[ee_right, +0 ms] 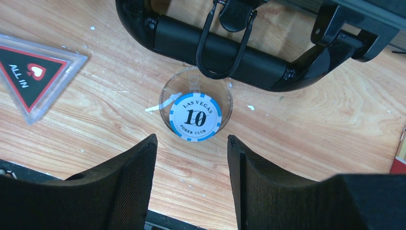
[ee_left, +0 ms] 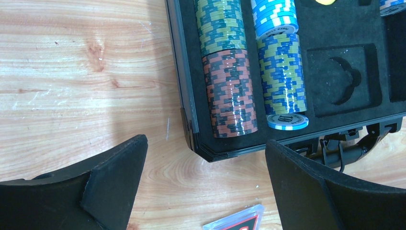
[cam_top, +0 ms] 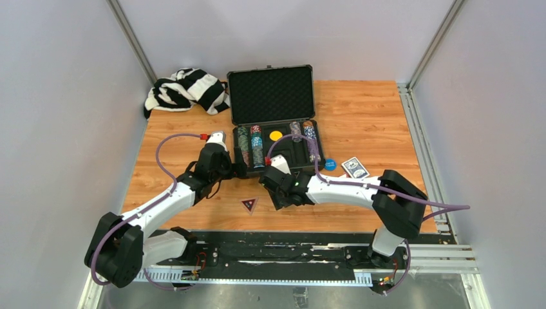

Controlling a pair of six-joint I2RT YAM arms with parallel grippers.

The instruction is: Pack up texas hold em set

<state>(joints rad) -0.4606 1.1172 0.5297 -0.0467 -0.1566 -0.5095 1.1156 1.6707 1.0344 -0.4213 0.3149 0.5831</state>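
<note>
The black case (cam_top: 300,157) lies open with its foam lid (cam_top: 272,94) up. Rows of multicoloured chip stacks (ee_left: 230,91) fill its left slots, and a yellow disc (cam_top: 276,135) lies in the middle. My left gripper (ee_left: 206,143) is open and empty at the case's near-left corner (cam_top: 233,170). My right gripper (ee_right: 191,141) is open and empty just short of a blue-and-white "10" chip (ee_right: 196,116). The chip rests on a clear round disc (ee_right: 173,91) beside the case handle (ee_right: 225,52). A blue disc (cam_top: 330,164) and a blue-backed card deck (cam_top: 355,168) lie right of the case.
A clear triangular "ALL IN" marker (cam_top: 249,205) lies on the wood in front of the case, left of the chip (ee_right: 28,76). A black-and-white striped cloth (cam_top: 185,90) is bunched at the back left. Grey walls close in on both sides.
</note>
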